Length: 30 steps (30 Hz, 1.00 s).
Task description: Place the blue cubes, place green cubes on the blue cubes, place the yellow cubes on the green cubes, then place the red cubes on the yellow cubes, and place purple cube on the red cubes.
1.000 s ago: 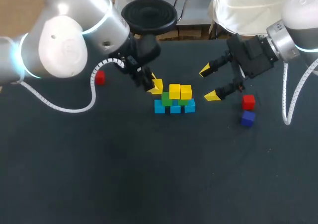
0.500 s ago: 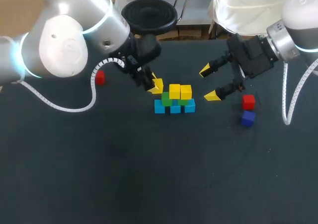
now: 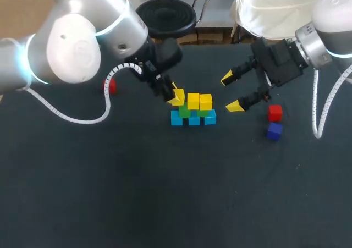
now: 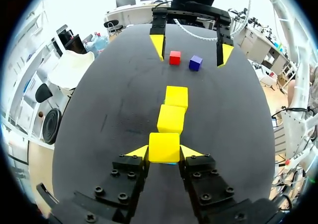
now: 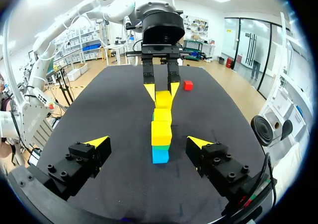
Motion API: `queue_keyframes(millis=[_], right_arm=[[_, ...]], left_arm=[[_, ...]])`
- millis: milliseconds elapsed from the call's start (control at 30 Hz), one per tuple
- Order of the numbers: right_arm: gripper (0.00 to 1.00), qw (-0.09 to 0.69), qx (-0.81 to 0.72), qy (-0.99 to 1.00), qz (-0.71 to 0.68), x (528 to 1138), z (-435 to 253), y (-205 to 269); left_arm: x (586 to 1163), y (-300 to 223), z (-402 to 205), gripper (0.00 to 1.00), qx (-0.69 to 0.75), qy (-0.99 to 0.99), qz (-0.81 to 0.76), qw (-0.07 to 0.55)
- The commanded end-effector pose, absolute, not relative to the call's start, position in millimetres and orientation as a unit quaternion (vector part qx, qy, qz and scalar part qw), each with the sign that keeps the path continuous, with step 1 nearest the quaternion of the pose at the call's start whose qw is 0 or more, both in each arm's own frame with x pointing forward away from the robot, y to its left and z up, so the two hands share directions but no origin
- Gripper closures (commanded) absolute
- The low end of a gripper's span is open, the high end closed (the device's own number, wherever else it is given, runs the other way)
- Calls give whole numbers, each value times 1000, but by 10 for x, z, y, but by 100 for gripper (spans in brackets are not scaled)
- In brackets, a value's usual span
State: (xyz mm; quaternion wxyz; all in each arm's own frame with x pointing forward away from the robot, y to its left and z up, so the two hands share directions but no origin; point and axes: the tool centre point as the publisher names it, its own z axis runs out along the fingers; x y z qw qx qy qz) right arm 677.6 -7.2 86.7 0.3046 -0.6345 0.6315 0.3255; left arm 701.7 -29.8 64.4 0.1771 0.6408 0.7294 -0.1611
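Left claw (image 3: 174, 95): clenched on a yellow cube (image 4: 164, 146), one finger on each side face. I hold it at the end of the stack nearest my left arm, in line with the two yellow cubes (image 4: 171, 118) already set, so that it completes that layer. Green cubes (image 3: 184, 111) lie under the yellow, and blue cubes (image 3: 193, 120) rest on the bench (image 3: 165, 193). I cannot tell whether the held cube is fully seated.

Right claw (image 3: 231, 92): released and empty, poised just beside the opposite end of the stack and facing my left claw along the row.

Surroundings: one red cube (image 3: 275, 113) and the purple cube (image 3: 274, 131) sit together near my right claw. A second red cube (image 3: 111, 86) lies well apart behind my left arm. In my judgement, the left fingers flanking the stack are the only obstacle, and they must part and lift straight off.
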Motion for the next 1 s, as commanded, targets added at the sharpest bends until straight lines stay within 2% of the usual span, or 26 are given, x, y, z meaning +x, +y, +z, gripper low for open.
queue_keyframes(millis=[33,1000], right_arm=[[0,305,-634,631,326,6770,867,-76],[0,305,-634,631,326,6770,867,-76]], left_arm=[[7086,-326,617,100,641,729,-168,171],[7119,-310,528,100,647,716,-203,166]])
